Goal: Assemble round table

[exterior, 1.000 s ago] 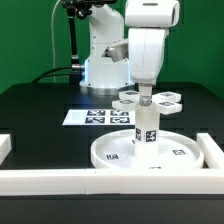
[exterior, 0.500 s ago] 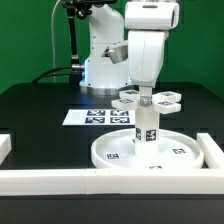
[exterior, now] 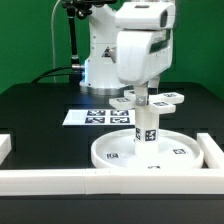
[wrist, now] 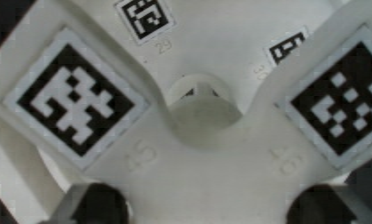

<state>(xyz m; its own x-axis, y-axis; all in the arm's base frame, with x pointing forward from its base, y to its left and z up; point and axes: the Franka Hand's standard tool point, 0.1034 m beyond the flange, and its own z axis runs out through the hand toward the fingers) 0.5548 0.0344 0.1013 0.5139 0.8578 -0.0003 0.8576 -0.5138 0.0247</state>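
Cross-shaped base [exterior: 150, 99] atop short leg [exterior: 146, 126], frame centre, on round disc [exterior: 110, 147]. Rigid light plastic, likely slippery; best gripped across one arm. Gripper [exterior: 146, 91] jaw state: cannot tell.

- The place looked like a robotics lab, not a home or shop
- A white Franka arm [exterior: 108, 45] stood bolted at the far edge of a plain black table [exterior: 40, 110]
- A green backdrop wall [exterior: 25, 35] closed off the scene behind the table's far edge
- The marker board [exterior: 95, 117] lay flat toward the far middle of the table
- White border rails [exterior: 45, 180] ran along the near edge and both near corners
- Cables [exterior: 72, 40] hung beside the arm's base
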